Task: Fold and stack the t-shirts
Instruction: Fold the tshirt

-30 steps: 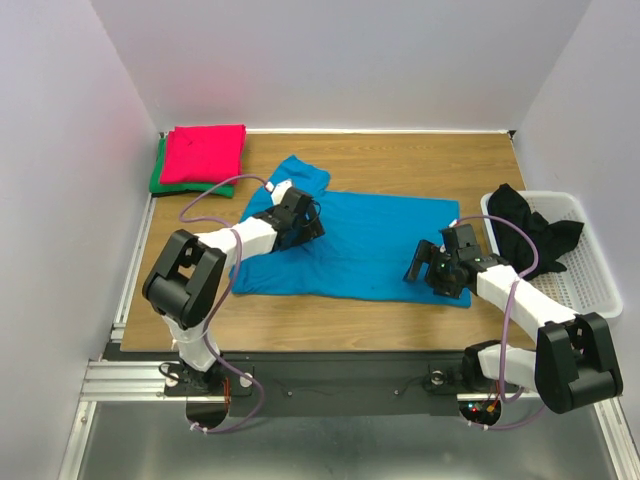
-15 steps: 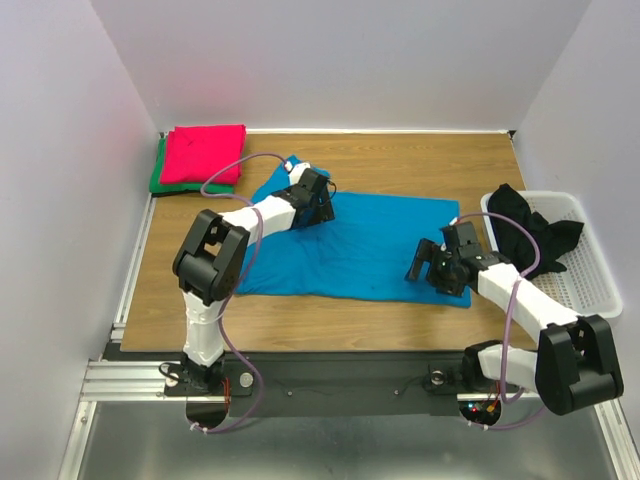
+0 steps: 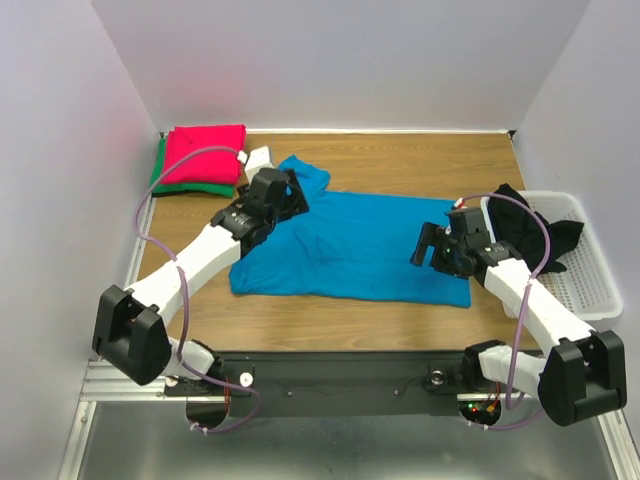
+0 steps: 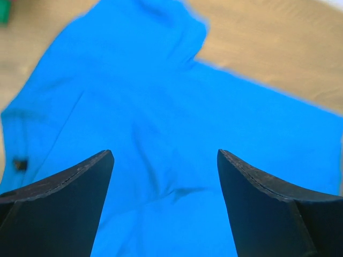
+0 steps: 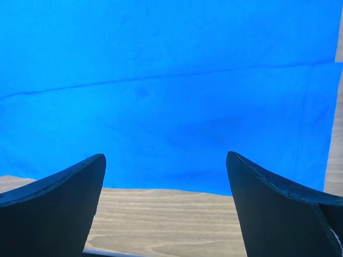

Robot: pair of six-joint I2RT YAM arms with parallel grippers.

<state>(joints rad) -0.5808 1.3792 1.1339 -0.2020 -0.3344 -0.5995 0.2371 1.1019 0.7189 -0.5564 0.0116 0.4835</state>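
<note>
Top view: the blue t-shirt (image 3: 350,250) is lying spread flat across the middle of the wooden table (image 3: 400,160), one sleeve reaching toward the upper left. In the upper left corner the pinkish red t-shirt (image 3: 203,155) is sitting folded on the folded green t-shirt (image 3: 157,170). The left gripper (image 3: 288,197) is hovering over the blue shirt's upper left part, beside that sleeve. The right gripper (image 3: 425,250) is hanging above its right end. At the right edge a white mesh basket (image 3: 590,285) is holding a black cloth (image 3: 530,235).

Left wrist view: the dark fingers (image 4: 69,198) are standing wide apart at the bottom, gripping nothing. Blue cloth is filling most of the frame, with wood showing at the upper right.

Right wrist view: the jaws are gaping wide and empty. Blue cloth is covering the upper part, with bare wood along the bottom.
</note>
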